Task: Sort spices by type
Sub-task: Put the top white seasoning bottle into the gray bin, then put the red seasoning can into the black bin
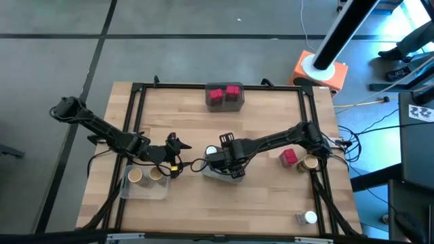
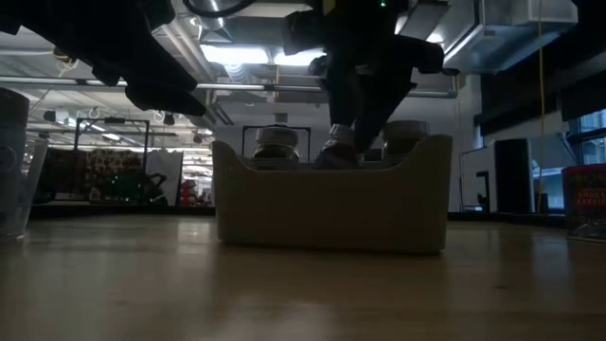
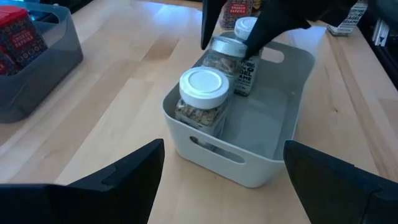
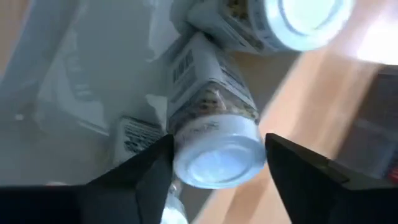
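Observation:
A light grey tray [image 1: 218,174] at the table's middle holds three round white-topped spice jars [image 3: 202,93]. My right gripper [image 4: 217,163] reaches down into it from above. Its fingers stand open on either side of the lid of the middle jar [image 4: 217,152], which stands on the tray floor. My left gripper [image 1: 178,154] waits open and empty just left of this tray. Two tan-topped jars [image 1: 146,176] sit in a clear tray [image 1: 129,191] at the near left. Red blocky jars [image 1: 224,93] sit in a dark tray [image 1: 237,104] at the far edge. My right gripper has its fingers [image 4: 155,165] close against both sides of the middle jar's white lid [image 4: 186,163], coming from above and pointing down. Whether they touch the lid, I cannot tell. The jar stands with its bottom in the tray.
A red blocky jar [image 1: 289,157] and a tan-topped jar [image 1: 310,163] stand loose on the table's right side. A white-topped jar [image 1: 308,217] lies near the right front corner. A black frame [image 1: 135,108] runs around the tabletop.

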Robot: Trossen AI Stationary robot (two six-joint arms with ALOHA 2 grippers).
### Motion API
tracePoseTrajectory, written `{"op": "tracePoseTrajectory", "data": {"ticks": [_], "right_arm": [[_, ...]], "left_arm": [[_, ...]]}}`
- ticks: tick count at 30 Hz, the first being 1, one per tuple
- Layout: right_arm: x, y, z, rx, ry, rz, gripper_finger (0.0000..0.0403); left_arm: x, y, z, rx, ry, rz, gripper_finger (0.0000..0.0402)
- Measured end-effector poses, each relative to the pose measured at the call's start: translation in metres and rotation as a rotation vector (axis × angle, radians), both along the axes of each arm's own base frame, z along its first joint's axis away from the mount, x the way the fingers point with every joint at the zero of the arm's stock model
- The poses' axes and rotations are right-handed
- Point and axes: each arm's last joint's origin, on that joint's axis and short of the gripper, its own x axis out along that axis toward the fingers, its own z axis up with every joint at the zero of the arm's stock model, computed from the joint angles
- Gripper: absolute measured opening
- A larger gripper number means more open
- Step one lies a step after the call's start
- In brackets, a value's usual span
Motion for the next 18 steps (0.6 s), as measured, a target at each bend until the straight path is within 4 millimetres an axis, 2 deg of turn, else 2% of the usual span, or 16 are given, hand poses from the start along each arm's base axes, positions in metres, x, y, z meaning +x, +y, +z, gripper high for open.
{"op": "tracePoseTrajectory", "data": {"ticks": [8,18], "right_arm": [[-0.004,0.000,0.005,0.005,0.004,-0.003,0.0303],[-0.028,-0.005,0.065,0.089,-0.167,-0.069,0.0307]], "left_arm": [[0.000,0.000,0.000,0.000,0.000,0.000,0.0311],[0.000,0.000,0.000,-0.001,0.000,0.001,0.0311]]}}
